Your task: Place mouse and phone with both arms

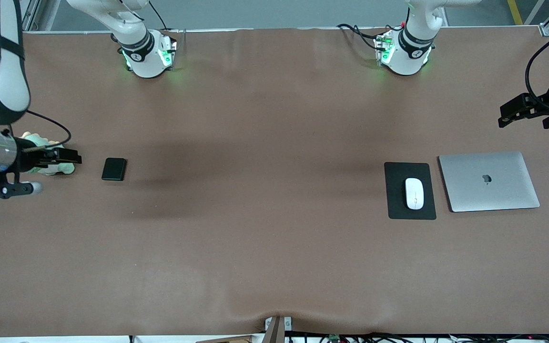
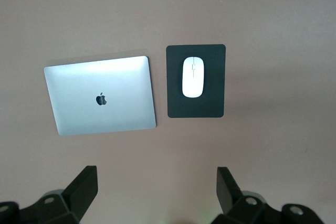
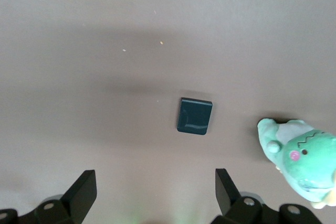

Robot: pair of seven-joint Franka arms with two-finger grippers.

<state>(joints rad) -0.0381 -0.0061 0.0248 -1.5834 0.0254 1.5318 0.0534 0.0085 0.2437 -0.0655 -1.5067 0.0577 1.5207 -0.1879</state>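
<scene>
The mouse (image 1: pixel 414 193) lies on a black mouse pad (image 1: pixel 396 209) at middle right of the front view, fully within the pad's edges, with pad showing all around it. Just beside the pad, toward the left arm's end of the table, a closed silver laptop (image 1: pixel 489 181) lies flat, a narrow strip of table between them. The phone (image 1: pixel 114 169) lies alone on the brown table (image 1: pixel 255 214) at middle left of the frame. A green plush toy (image 1: pixel 57 167) sits near it toward the right arm's end, partly hidden by the right gripper (image 1: pixel 72 157).

The right gripper hangs over the toy at the frame's left edge, fingers spread and holding nothing. The left gripper (image 1: pixel 505 116) hangs at the right edge, over the table just above the laptop in the frame; its fingers (image 2: pixel 84 184) are parted wide and empty.

The whole centre and lower band of the table is bare cloth, with a slight ripple at the bottom edge.
</scene>
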